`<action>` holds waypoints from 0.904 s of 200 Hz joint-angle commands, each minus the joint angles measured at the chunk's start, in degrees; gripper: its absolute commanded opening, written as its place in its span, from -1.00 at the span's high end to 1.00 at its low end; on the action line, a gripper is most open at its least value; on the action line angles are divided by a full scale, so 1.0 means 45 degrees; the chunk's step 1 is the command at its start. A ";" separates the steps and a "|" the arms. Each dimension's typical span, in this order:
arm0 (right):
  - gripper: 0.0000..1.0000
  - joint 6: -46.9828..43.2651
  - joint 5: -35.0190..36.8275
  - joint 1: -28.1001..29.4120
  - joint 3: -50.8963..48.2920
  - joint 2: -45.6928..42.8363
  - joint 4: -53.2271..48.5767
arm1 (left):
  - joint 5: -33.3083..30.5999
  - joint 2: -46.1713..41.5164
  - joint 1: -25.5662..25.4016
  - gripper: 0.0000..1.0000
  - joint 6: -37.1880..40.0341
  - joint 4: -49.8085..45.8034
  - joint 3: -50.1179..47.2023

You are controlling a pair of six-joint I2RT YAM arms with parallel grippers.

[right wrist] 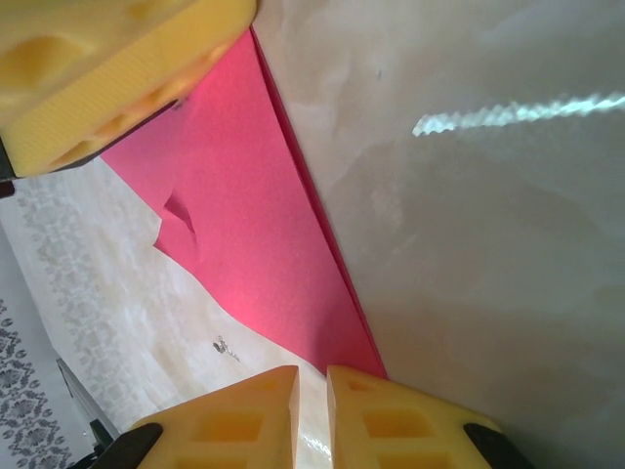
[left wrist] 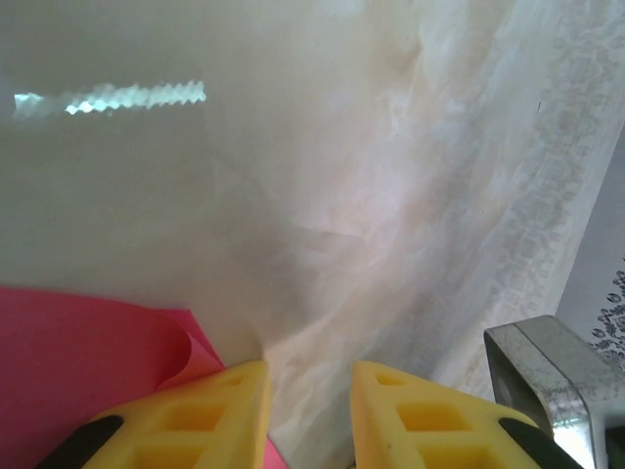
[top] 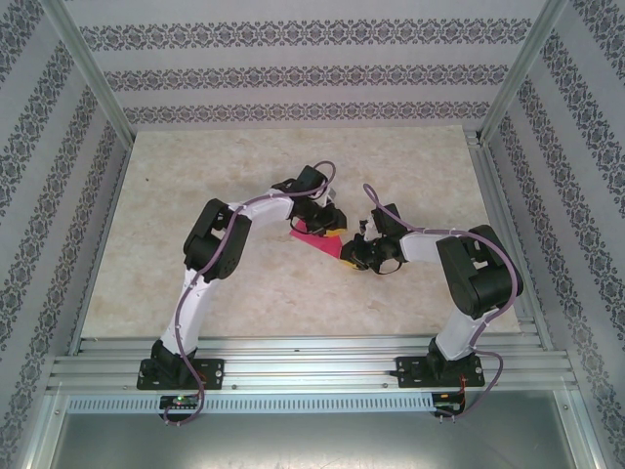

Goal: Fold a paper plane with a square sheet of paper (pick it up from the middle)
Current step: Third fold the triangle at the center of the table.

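White-black arms [top: 186,303], purple cables [top: 256,201], yellow gripper fingers [left wrist: 195,420]

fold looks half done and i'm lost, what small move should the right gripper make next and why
Probably run the right gripper up the pink sheet's folded long edge to sharpen the crease. Its near-closed fingertips sit empty at that edge's tip, the left gripper sits over the far end, and a flap curls up.

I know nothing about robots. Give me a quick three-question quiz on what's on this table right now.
1. True or false: the paper is blue.
2. Where does it lie? A. mid-table, by the left pincer and right pincer; B. at the far edge; C. beside the arm bases.
3. Fill in: the left pincer's gap shows bare ___.
Key: 1 false (pink); 2 A; 3 table.
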 commanded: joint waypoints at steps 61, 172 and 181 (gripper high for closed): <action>0.68 0.0055 0.0332 0.0070 -0.0161 0.0131 -0.0601 | -0.2243 0.1290 0.0302 0.27 0.0785 -0.2175 0.2874; 0.43 0.0128 0.0094 0.0168 0.1278 -0.1183 -0.1047 | -0.2978 -0.2640 0.0333 0.20 0.1393 -0.1706 0.1521; 0.41 0.0191 0.0017 0.0159 0.1401 -0.1525 -0.1078 | -0.3336 -0.3098 0.0360 0.20 0.1402 -0.1723 0.0996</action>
